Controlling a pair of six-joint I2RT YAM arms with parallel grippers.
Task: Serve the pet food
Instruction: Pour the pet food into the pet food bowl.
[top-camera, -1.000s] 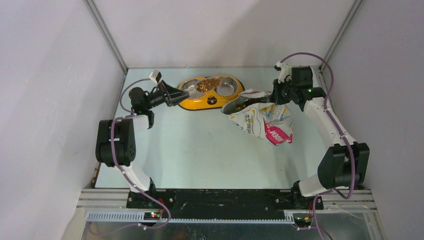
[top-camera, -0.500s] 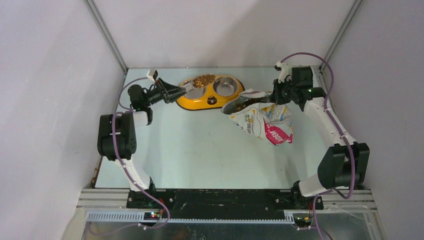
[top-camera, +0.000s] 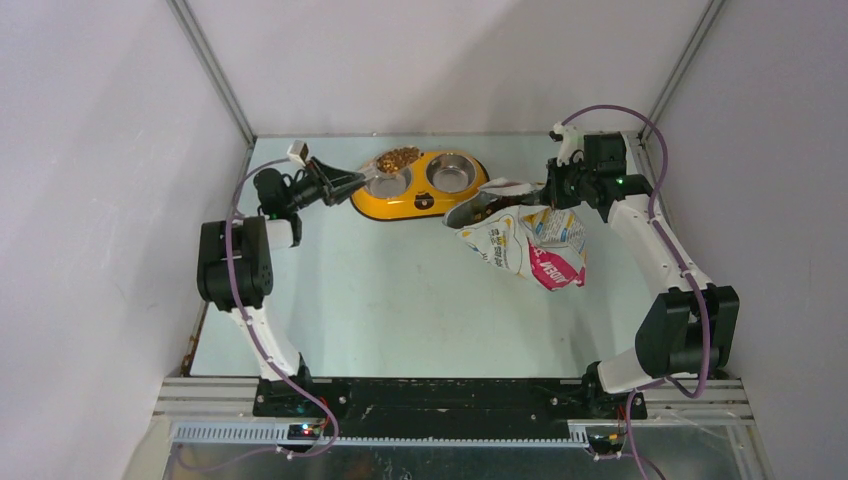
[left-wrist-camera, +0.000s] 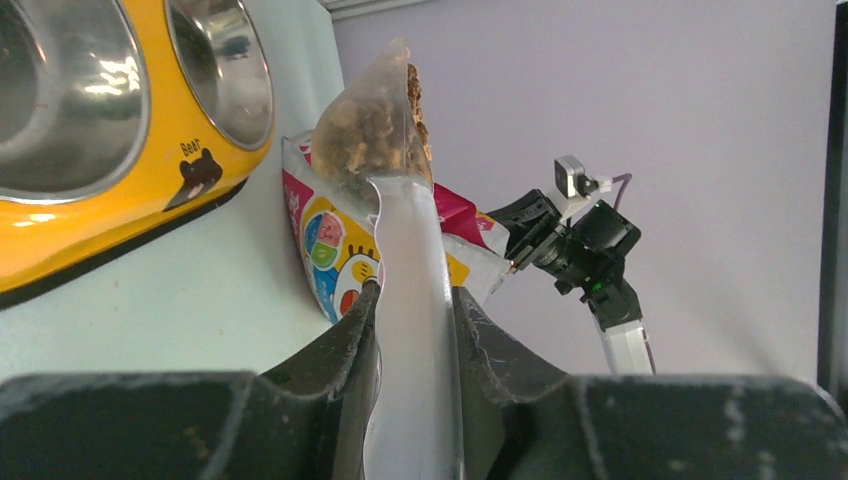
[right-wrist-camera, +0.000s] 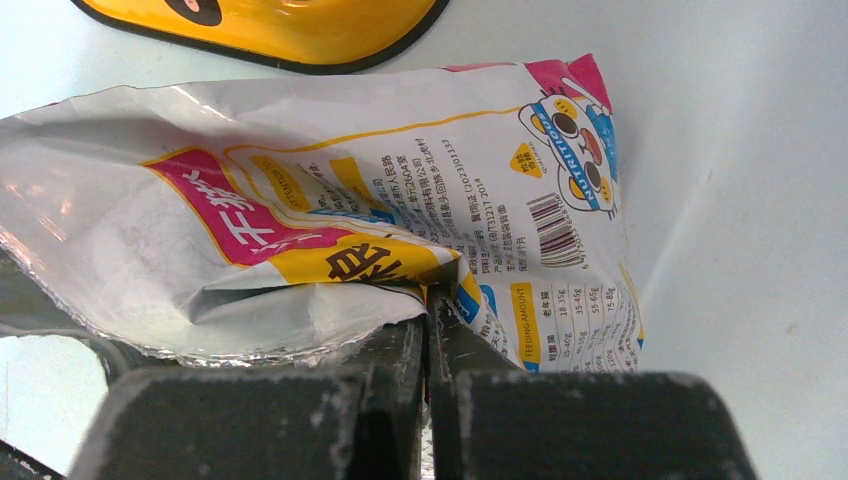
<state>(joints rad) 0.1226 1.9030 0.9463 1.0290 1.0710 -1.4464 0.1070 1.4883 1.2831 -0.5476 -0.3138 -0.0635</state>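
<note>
Pet food, small brown pellets (top-camera: 398, 158), heaped the clear plastic scoop (left-wrist-camera: 405, 220) my left gripper (left-wrist-camera: 412, 310) clasped, over the yellow bowl's (top-camera: 420, 203) left cup (top-camera: 388, 184).

The table (top-camera: 400, 300) lies open from centre toward six o'clock. The yellow double bowl (top-camera: 425, 198) blocks twelve; the pet food bag (top-camera: 530, 245) sprawls at two, with a narrow bare strip between them.

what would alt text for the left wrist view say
The left gripper clamps the handle of a clear scoop heaped with brown kibble. A yellow double bowl lies at upper left; the food bag and the right arm sit behind.
</note>
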